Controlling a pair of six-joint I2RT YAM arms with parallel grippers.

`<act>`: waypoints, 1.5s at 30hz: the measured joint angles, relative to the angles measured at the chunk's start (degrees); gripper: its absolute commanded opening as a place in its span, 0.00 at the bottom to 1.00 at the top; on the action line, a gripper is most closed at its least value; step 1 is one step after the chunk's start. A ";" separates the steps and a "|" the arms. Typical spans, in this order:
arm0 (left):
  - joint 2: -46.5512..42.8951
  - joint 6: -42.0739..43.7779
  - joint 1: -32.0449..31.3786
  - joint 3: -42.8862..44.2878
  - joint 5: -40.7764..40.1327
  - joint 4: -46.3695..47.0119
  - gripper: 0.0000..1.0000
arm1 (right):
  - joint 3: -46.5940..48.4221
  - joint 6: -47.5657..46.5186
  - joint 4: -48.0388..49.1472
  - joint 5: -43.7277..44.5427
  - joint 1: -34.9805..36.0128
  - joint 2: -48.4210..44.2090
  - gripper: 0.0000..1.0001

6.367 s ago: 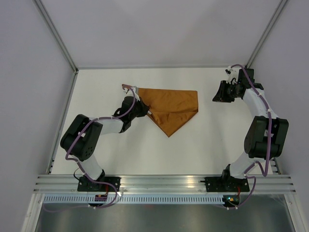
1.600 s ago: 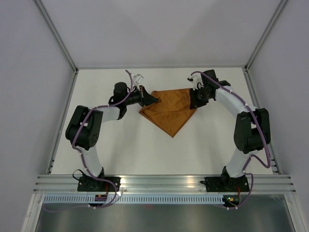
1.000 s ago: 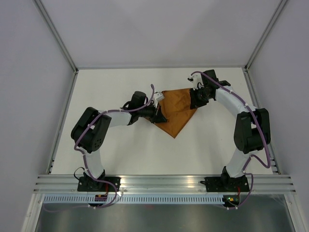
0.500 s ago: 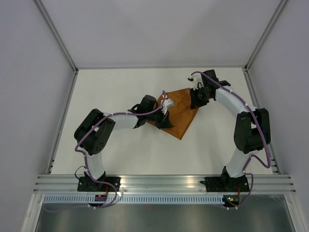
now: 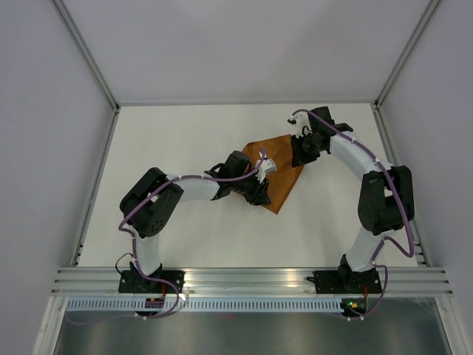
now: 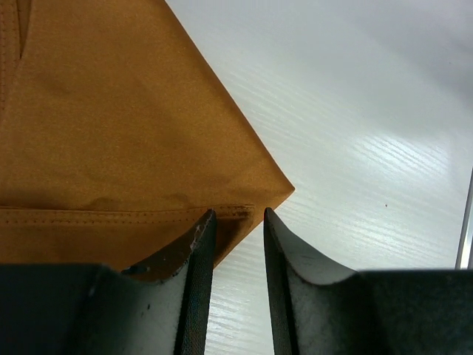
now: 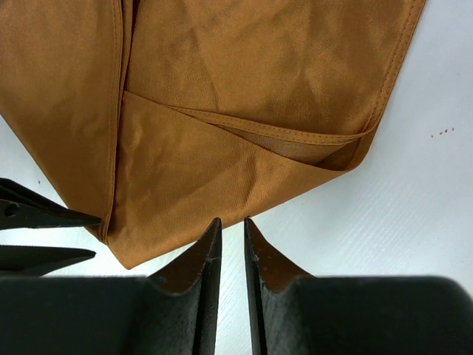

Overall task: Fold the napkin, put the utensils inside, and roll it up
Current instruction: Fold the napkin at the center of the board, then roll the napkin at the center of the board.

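Observation:
The orange-brown napkin (image 5: 284,176) lies folded into a narrow pointed shape in the middle of the table, its layers and hems showing in the right wrist view (image 7: 222,89). My left gripper (image 5: 263,198) sits low at the napkin's near-left edge by the bottom corner. Its jaws (image 6: 238,212) are open a little, with only the hem's corner and bare table between the tips. The napkin (image 6: 111,133) fills the left wrist view's upper left. My right gripper (image 5: 298,157) rests at the napkin's far right edge. Its jaws (image 7: 229,220) are narrowly open, tips at the cloth's border. The utensils are out of view.
The white table (image 5: 185,133) is bounded by a metal frame and grey walls on the left, back and right. The left gripper's two fingertips (image 7: 52,216) show at the left edge of the right wrist view.
My left gripper swept right and toward the near side, carrying the napkin's left corner over the cloth into a narrower fold. It then opened and let go. The right arm moved left and down.

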 measured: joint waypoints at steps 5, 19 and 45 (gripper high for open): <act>-0.24 -0.04 -0.37 0.04 -0.90 0.24 0.41 | 0.00 0.00 0.00 0.20 0.00 0.00 0.24; -26.77 -19.43 15.34 -0.02 -23.89 -2.99 0.54 | 0.00 -2.73 2.62 10.58 15.02 -0.87 0.39; -40.57 -28.24 24.28 -0.15 -31.78 -16.92 0.56 | -10.29 -10.38 17.14 28.89 38.23 2.29 0.64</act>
